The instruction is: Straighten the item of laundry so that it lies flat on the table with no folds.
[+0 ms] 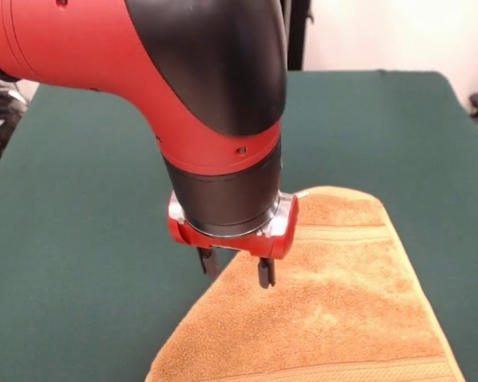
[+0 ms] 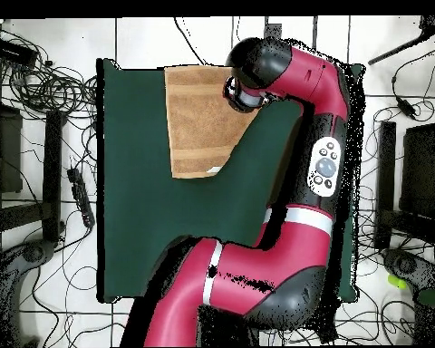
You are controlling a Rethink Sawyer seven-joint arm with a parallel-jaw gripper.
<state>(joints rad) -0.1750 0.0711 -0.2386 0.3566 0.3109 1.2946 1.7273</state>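
Orange-tan terry is seen just below the gripper [image 1: 234, 267], whose two dark fingers are parted and empty over the towel's [image 1: 334, 310] slanted left edge; contact cannot be judged. The towel is spread at the near edge of the green cloth-covered tabletop [image 1: 80, 239], with flat woven bands across it. In the overhead view, a folded-over corner [image 2: 216, 169] is shown.

Tool [image 1: 234, 267] fingers apart over towel [image 1: 334, 302] left edge, table [image 1: 80, 239].

Towel [image 1: 334, 310] lies on table [image 1: 80, 239]; pincer [image 1: 236, 267] above its edge.
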